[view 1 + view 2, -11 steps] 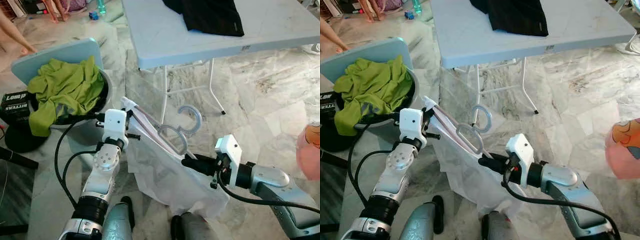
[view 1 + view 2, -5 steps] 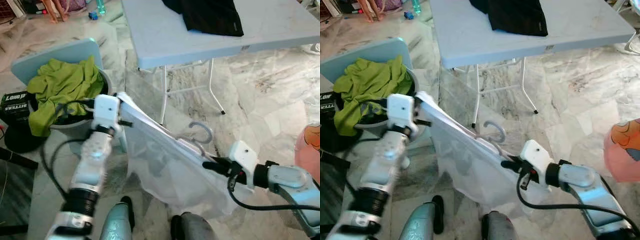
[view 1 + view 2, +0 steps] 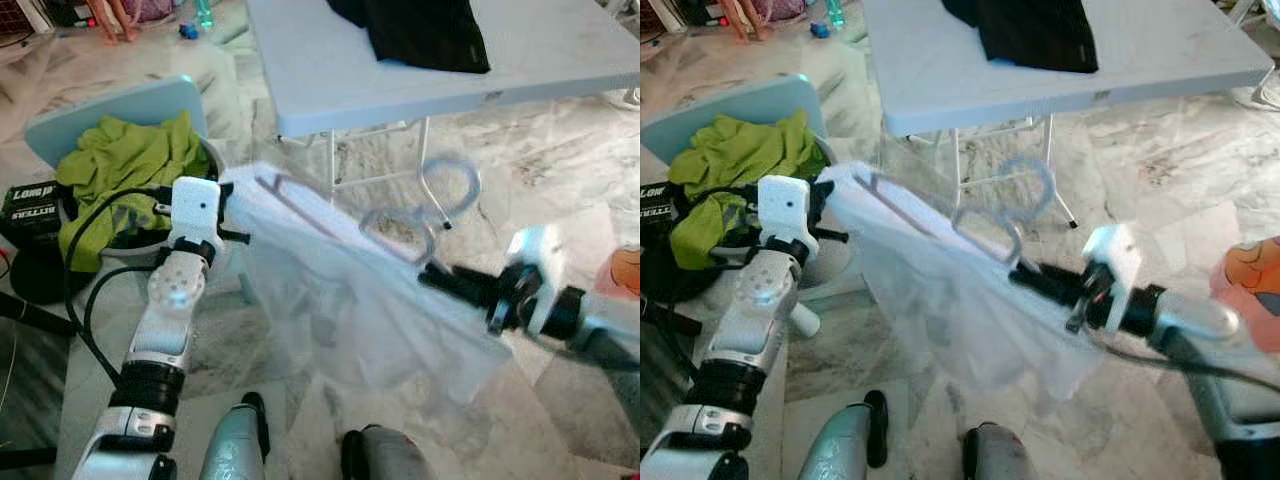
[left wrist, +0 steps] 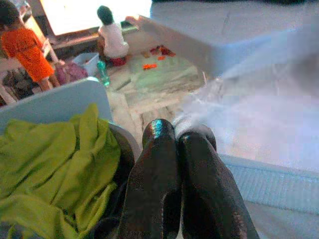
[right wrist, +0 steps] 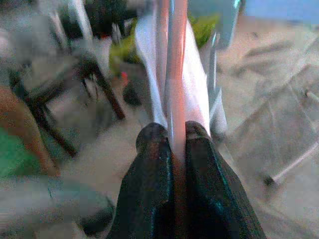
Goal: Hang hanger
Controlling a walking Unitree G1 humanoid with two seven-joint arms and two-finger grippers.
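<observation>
A pale hanger (image 3: 300,205) carrying a thin white garment (image 3: 370,310) is stretched between my two grippers above the floor. Its grey hook (image 3: 452,187) is blurred and points toward the table. My left gripper (image 3: 228,190) holds the garment's left shoulder end; the left wrist view shows that gripper (image 4: 177,134) shut on the white cloth (image 4: 249,124). My right gripper (image 3: 435,275) holds the other end. In the right wrist view this gripper (image 5: 173,132) is shut on the pinkish hanger bar (image 5: 174,59), with the white garment (image 5: 197,84) draped beside it.
A pale blue folding table (image 3: 330,80) stands ahead with a black garment (image 3: 420,30) on it, and its white legs (image 3: 330,170) are just behind the hanger. A basket of green cloth (image 3: 130,175) sits at my left beside a black box (image 3: 30,205). A pink object (image 3: 622,270) is at the right edge. One person is close by; others are far off.
My right gripper has moved right and upward, lifting the hanger and pulling the garment out wider. The hook now sits higher, nearer the table. The left gripper shifted slightly left.
</observation>
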